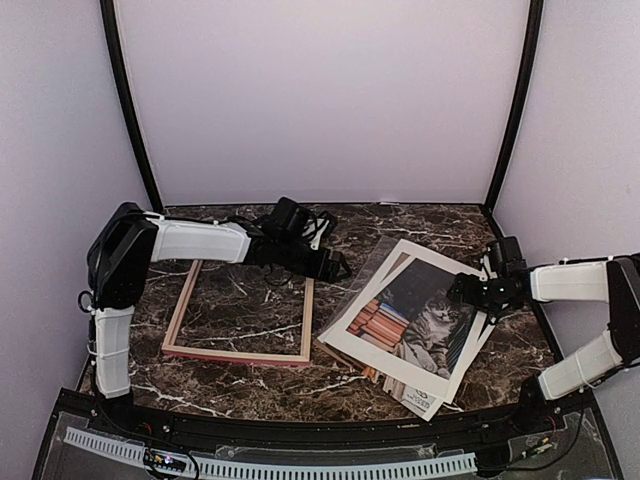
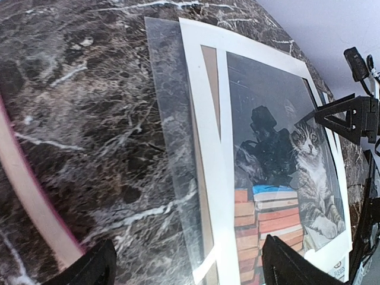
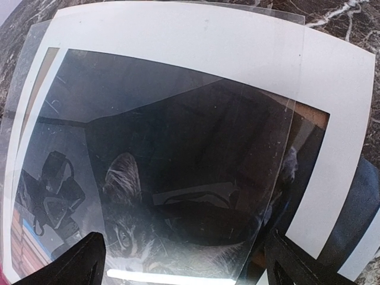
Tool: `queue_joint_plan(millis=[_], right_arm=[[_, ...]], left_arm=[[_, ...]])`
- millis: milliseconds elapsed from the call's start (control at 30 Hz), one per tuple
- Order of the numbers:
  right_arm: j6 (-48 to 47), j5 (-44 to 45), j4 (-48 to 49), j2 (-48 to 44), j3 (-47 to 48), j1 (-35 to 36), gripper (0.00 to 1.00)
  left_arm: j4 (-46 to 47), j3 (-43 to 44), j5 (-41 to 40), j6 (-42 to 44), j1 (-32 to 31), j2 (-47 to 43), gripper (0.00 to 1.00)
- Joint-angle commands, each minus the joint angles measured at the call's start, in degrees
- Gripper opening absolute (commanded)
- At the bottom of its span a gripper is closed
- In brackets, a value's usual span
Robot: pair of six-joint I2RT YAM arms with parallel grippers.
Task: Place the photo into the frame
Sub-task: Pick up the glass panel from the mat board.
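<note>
**Op:** Hands?
**Eng:** Your left hand (image 1: pixel 337 266): fingers (image 2: pixel 89 267) spread wide, nothing between them. It sits over the counter (image 1: pixel 250 390), with the frame (image 1: pixel 235 355) just to its left. Your right hand (image 1: pixel 460 290) is spread too, with nothing clamped.
**Op:** Photo?
**Eng:** The photo (image 1: pixel 425 320) lies flat, cat side up, directly under your right hand and ahead of your left. 1 clear sheet (image 2: pixel 169 119) lies skewed on top of it. A strip of brown board (image 2: pixel 209 71) shows along 1 border.
**Op:** Frame?
**Eng:** Flat on the counter, pale wood side up, pink along the edge. It is apart from the photo, and your left hand is between the 2.
</note>
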Motion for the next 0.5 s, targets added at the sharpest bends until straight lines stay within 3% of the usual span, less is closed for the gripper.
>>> queue_joint_plan(millis=[0, 200, 467], right_arm=[[1.8, -2.8, 0.6, -1.2, -2.8, -0.4, 0.94], [2.7, -4.6, 1.4, -1.0, -3.7, -0.5, 0.94], [4.2, -6.0, 3.3, 0.8, -3.3, -0.7, 0.94]], left_arm=[[-3.4, 7.0, 1.8, -1.5, -1.1, 5.7, 0.85], [-9.2, 16.2, 2.1, -2.7, -1.7, 13.4, 0.8], [-13.3, 19.8, 1.9, -4.9, -2.1, 16.8, 0.76]])
